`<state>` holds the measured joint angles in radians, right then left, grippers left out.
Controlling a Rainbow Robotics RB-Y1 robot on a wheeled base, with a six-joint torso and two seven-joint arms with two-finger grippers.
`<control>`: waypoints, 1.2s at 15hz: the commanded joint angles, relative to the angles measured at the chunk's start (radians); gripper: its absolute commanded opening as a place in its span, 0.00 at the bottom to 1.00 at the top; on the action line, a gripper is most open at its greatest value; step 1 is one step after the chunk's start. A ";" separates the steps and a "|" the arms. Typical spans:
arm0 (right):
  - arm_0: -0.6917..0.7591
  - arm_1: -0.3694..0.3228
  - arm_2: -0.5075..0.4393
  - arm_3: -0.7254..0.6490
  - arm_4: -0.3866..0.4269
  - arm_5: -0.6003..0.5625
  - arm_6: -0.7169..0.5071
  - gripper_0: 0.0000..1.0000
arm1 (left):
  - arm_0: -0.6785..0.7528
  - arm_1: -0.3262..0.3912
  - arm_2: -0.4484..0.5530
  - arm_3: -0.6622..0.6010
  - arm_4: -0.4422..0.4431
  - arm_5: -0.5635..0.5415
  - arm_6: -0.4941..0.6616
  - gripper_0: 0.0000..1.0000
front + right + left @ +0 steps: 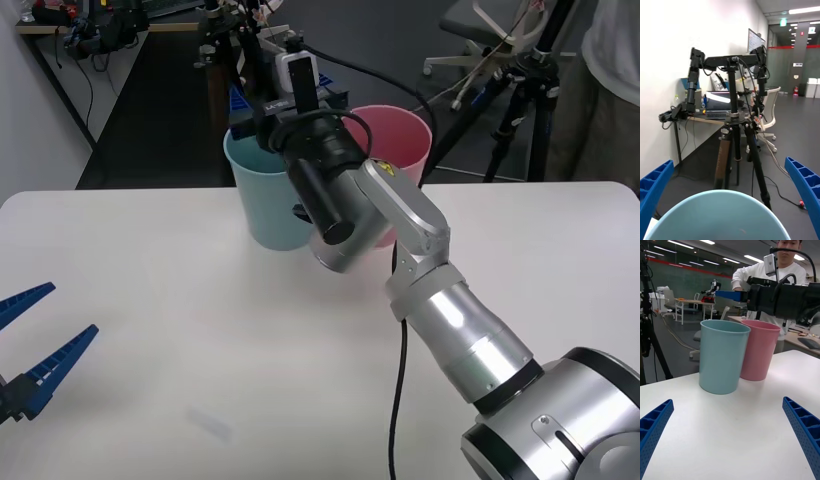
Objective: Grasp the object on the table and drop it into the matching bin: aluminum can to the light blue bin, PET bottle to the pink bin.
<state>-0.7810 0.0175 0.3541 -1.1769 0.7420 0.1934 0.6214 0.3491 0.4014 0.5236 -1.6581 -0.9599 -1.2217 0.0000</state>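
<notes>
Bare table beside spread left hand

Light is even and fairly bright, coming from overhead: long ceiling strips glow in the left wrist view and another strip burns nearly white in the right wrist view. The table is pale with only a soft, faint shadow under the right arm, whose metal shell carries mild glare. A dim smudge of shadow lies on the tabletop ahead of the left gripper. In both wrist views the 2 blue fingers at the corners are sharp, while the far room is slightly soft. The light blue bin rim between the right jaws is a little blurred.
</notes>
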 commanded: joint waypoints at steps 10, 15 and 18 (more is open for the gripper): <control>0.272 -0.294 0.148 -0.425 -0.265 -0.150 0.054 1.00 | 0.000 0.000 0.000 0.000 0.000 0.000 0.000 1.00; 0.347 -0.550 0.148 -0.448 -0.360 -0.425 -0.025 1.00 | 0.000 0.000 0.000 0.000 0.000 0.000 0.000 1.00; 0.420 -0.651 0.117 -0.448 -0.346 -0.585 -0.123 1.00 | 0.000 0.000 0.000 0.000 0.000 0.000 0.000 1.00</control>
<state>-0.3812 -0.6121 0.4827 -1.6247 0.3905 -0.3558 0.5152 0.3490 0.4014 0.5236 -1.6580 -0.9599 -1.2217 0.0000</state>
